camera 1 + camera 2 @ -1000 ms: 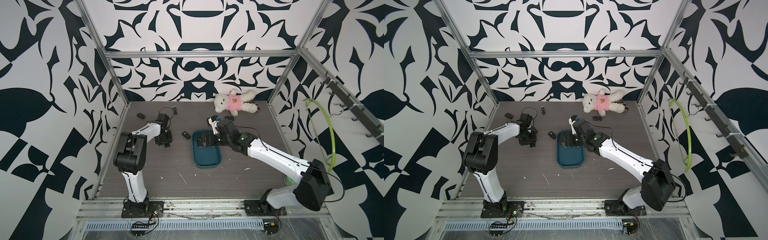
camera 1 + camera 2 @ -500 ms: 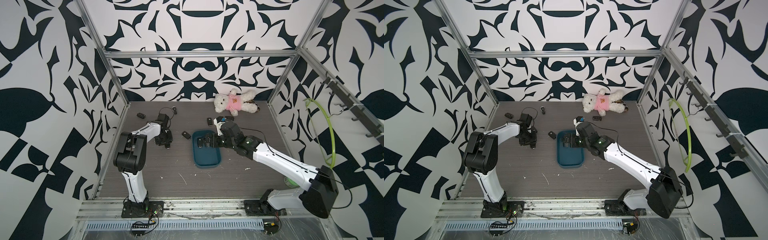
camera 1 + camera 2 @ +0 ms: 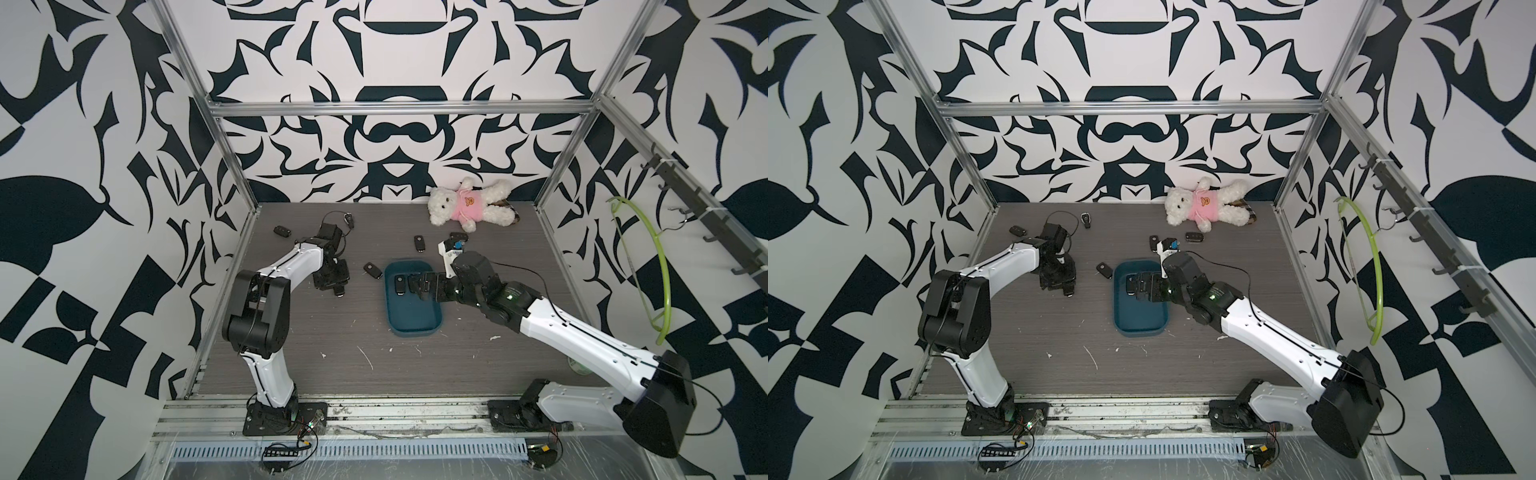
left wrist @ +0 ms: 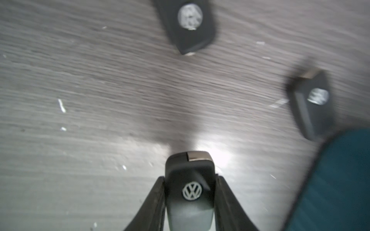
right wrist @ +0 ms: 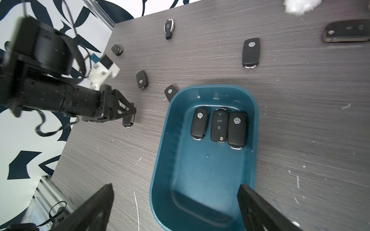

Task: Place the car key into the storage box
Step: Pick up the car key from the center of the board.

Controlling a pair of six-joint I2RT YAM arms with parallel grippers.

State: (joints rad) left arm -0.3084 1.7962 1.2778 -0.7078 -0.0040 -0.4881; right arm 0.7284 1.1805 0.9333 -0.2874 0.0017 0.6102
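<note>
The left end effector (image 4: pixel 190 178) pinches a black plastic car key (image 4: pixel 189 170) with a round silver VW badge. Its two dark fingers press on the key's long sides, and the chrome-tipped end sticks out past them. In the right wrist view the car key hangs from those fingers low over the grey wood-grain surface (image 3: pixel 332 357); whether it touches cannot be told. It is outside the dark teal-blue shallow plastic storage box (image 3: pixel 415 318), a rounded rectangle, off the box's long side that faces the left arm and apart from it.

The right end effector (image 5: pixel 175 185) hovers over the storage box with its fingers spread wide and nothing between them. Inside the box, three black key fobs (image 5: pixel 219 128) lie side by side in one row at its far end — the outer two badge-up, the middle one button-side up.

Another black VW fob (image 5: pixel 170 92) lies on the surface just beside the box's far corner on the left arm's side. One more black fob (image 5: pixel 251 52) lies beyond the box's far end, apart from it. A white plush teddy bear (image 3: pixel 465 205) in a pink shirt lies farther out beyond that same end.
</note>
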